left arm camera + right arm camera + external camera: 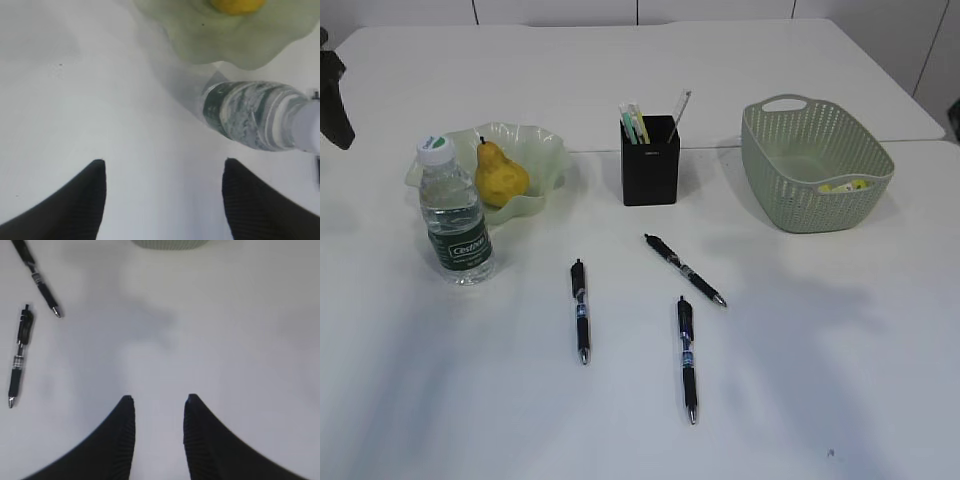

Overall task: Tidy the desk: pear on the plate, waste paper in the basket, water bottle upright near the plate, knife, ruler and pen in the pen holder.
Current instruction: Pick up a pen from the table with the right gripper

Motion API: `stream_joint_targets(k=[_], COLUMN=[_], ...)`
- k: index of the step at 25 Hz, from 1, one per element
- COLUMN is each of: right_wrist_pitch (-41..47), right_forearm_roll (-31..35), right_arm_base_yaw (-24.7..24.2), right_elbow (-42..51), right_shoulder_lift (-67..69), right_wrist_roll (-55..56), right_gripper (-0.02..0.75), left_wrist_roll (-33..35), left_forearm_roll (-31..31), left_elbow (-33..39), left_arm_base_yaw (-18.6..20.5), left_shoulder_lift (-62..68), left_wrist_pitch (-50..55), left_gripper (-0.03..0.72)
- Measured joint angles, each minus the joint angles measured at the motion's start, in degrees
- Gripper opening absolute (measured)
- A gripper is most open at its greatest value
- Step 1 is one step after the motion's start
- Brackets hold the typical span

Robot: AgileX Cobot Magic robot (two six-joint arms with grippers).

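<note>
Pen holder (651,165): black box on the table (770,380), upright, with a ruler (679,115) and pale sticks leaning out of its top.
Pens: three dark pens lie flat in front of the pen holder: left pen (580,310) runs near to far, middle pen (688,358) likewise, right pen (684,269) slants.
Plate (545,150): left of the pen holder, pear (500,175) on it, stem up.
Water bottle (455,215): upright, just beside the plate, cap up.
Basket (815,165): right of the pen holder, waste paper (845,186) inside.
Left gripper (165,172): jaws wide apart, empty, near the water bottle.
Right gripper (159,407): jaws apart, empty, over bare table.
</note>
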Motion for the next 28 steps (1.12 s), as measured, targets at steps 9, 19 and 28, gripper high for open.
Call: stream_joint_targets(k=[9,19,28], right_wrist_pitch=[5.15,5.43,5.46], right_forearm_roll=[7.39,11.67,12.21], right_arm_base_yaw=[0.09,5.61,9.36], right_elbow=[-14.13,-21.3,-27.43], right_shoulder_lift=[11.27,22.1,31.19], right_wrist_roll=[0.0,0.0,-2.28], right_gripper=[0.298,0.389,0.39], left_wrist_roll=[0.04,0.04,-0.77], left_forearm_roll=[-3.53,-3.53,-3.87], left_elbow=[0.0,0.0,0.0], left_arm_base_yaw=[0.0,0.0,0.0], left_shoulder_lift=[-3.73,-12.17,-17.63], left_wrist_pitch=[0.24,0.54,0.95], left_gripper=[0.525,0.525,0.525])
